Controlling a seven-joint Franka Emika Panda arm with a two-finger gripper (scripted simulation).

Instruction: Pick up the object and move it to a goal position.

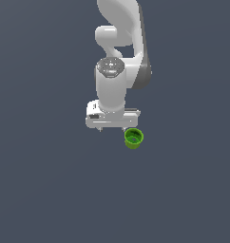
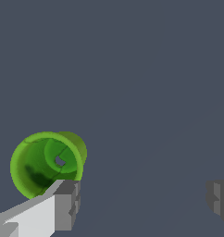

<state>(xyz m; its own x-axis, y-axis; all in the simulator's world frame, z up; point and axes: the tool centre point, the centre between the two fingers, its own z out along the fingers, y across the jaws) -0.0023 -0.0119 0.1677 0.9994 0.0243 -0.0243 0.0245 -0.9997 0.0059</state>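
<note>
The white arm (image 1: 118, 71) is reaching down over a flat, dark grey-blue floor (image 1: 41, 190), its wrist pointing straight at the surface. The gripper (image 1: 113, 124) is hanging low at the end of it, and the green cup (image 1: 133, 138) is sitting just off the gripper's end toward the exterior view's right, a little nearer the bottom of that picture. In the wrist view the cup (image 2: 45, 164) is showing its hollow inside, rim toward the camera, with a small pale spot at the bottom of the well (whether that is a hole or a glint, cannot tell). One grey fingertip (image 2: 67, 203) is standing right against the cup's rim, overlapping it in the picture; whether it is actually touching cannot be told. The other fingertip (image 2: 220, 199) is well apart at the far edge of that view, with bare floor between the two. So the jaws are standing wide apart and gripping nothing, and the cup is lying outside the gap, beside one finger rather than between them. The gripper (image 2: 144, 201) is casting no clear shadow, so its height over the floor cannot be judged.
</note>
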